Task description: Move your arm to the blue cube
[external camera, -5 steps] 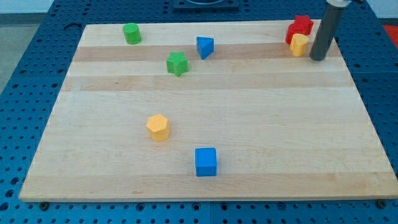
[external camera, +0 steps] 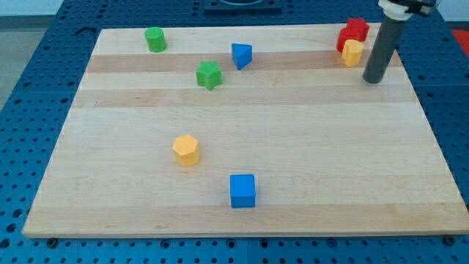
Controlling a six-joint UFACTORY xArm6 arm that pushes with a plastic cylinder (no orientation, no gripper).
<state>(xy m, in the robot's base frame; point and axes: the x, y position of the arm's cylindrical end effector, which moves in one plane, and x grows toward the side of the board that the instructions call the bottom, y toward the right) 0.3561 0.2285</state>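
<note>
Sweep my tip, a bare rod without fingers holding nothing, toward seven o'clock across the counter to the blue cube, avoiding the yellow block.

Single high oblique view, whole board

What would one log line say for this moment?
my tip: view's top right, beside yellow block, apart | blue cube: bottom centre, untouched | tip far from cube

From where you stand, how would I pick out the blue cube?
Start at the wooden board and look along its bottom edge, near the middle. The blue cube sits there alone, below and right of the yellow block. The other blue block, near the top, is wedge-shaped.
</note>
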